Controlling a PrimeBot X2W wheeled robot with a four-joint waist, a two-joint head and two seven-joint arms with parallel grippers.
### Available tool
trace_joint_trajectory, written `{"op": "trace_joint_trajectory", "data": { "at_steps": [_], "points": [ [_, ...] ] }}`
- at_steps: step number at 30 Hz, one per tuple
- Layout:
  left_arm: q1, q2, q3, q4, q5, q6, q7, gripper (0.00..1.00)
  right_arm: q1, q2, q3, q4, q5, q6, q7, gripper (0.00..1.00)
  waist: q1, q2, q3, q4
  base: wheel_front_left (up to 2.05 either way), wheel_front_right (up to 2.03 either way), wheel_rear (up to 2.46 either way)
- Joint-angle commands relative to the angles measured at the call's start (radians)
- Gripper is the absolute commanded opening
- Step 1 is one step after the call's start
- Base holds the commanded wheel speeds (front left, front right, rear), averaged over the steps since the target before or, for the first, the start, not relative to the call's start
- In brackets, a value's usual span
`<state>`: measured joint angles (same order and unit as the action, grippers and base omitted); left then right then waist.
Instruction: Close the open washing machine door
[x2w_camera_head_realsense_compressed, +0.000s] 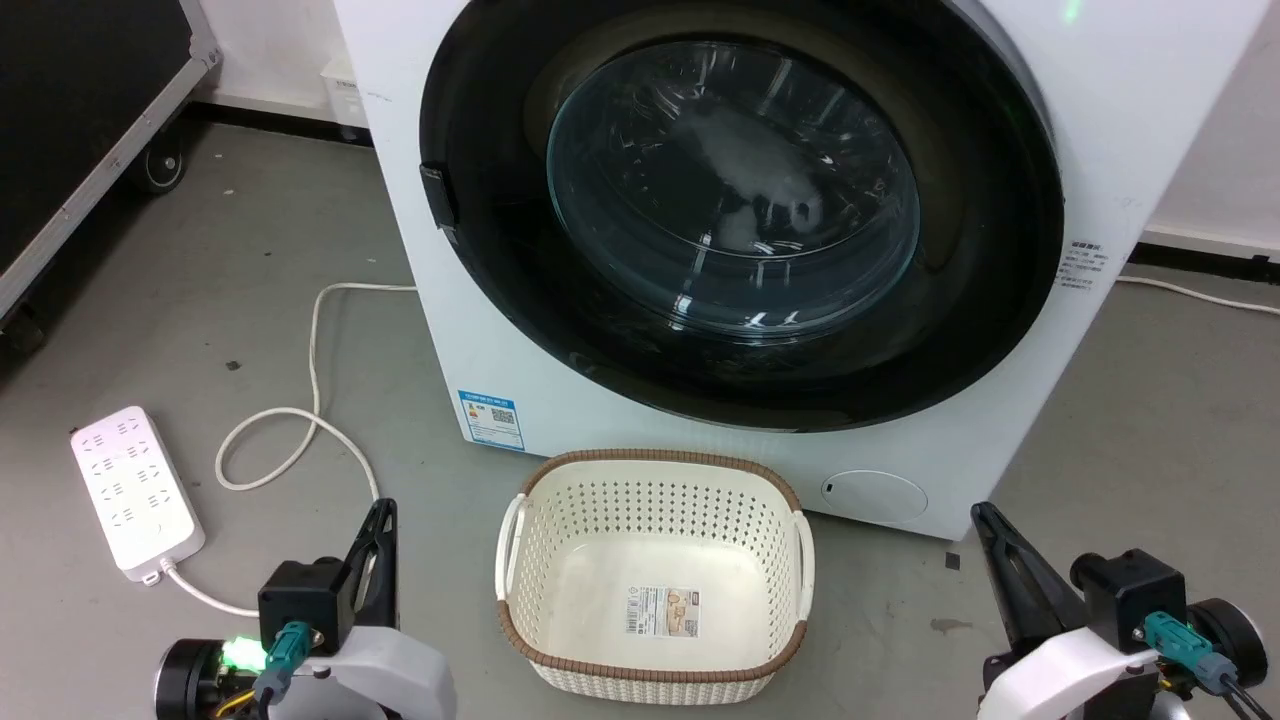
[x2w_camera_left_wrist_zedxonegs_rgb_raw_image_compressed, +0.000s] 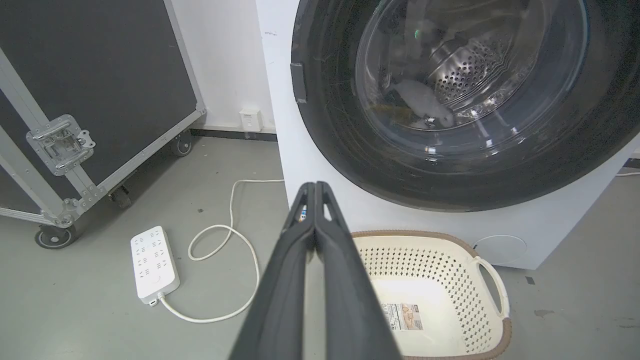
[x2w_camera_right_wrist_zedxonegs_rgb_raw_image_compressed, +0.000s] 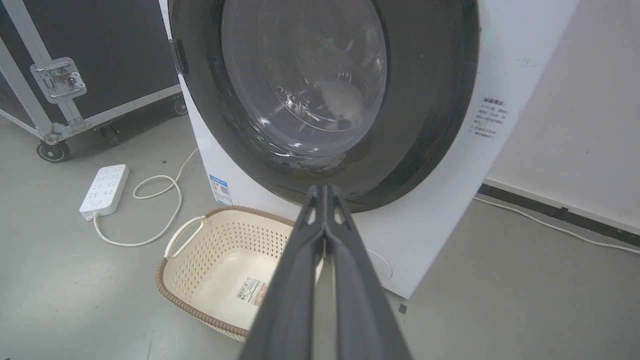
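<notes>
The washing machine door (x2w_camera_head_realsense_compressed: 740, 215), round and black with a bulging clear glass window, stands slightly open at the machine's white front (x2w_camera_head_realsense_compressed: 1130, 120). A small dark latch tab (x2w_camera_head_realsense_compressed: 436, 197) sits on its left rim. Through the glass a pale item lies in the steel drum (x2w_camera_left_wrist_zedxonegs_rgb_raw_image_compressed: 465, 70). The door also shows in the left wrist view (x2w_camera_left_wrist_zedxonegs_rgb_raw_image_compressed: 450, 100) and the right wrist view (x2w_camera_right_wrist_zedxonegs_rgb_raw_image_compressed: 320, 95). My left gripper (x2w_camera_head_realsense_compressed: 383, 512) is low at the left, shut and empty, well short of the machine. At the lower right my right gripper (x2w_camera_head_realsense_compressed: 985, 515) is likewise shut on nothing.
A cream laundry basket (x2w_camera_head_realsense_compressed: 655, 675) with a brown rim stands on the floor right before the machine, between my arms. A white power strip (x2w_camera_head_realsense_compressed: 135, 490) and its looped cord (x2w_camera_head_realsense_compressed: 300, 440) lie at the left. A black wheeled flight case (x2w_camera_left_wrist_zedxonegs_rgb_raw_image_compressed: 100, 100) stands further left.
</notes>
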<state>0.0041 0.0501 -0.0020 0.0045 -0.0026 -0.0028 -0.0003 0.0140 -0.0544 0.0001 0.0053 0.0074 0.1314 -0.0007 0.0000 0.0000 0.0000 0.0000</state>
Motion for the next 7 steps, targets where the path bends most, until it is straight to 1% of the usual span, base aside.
{"op": "trace_joint_trajectory", "data": {
  "at_steps": [1, 7],
  "points": [
    [-0.004, 0.000, 0.002, -0.005, 0.003, 0.003, 0.000, 0.00, -0.014, 0.004, 0.000, -0.005, -0.007, -0.001, 0.001, 0.00, 0.0000, 0.0000, 0.000, 0.000, 0.00, 0.00, 0.00],
    [-0.004, 0.000, 0.002, -0.005, 0.003, 0.003, 0.000, 0.00, -0.014, 0.004, 0.000, -0.005, -0.007, -0.001, 0.001, 0.00, 0.0000, 0.0000, 0.000, 0.000, 0.00, 0.00, 0.00]
  ]
}}
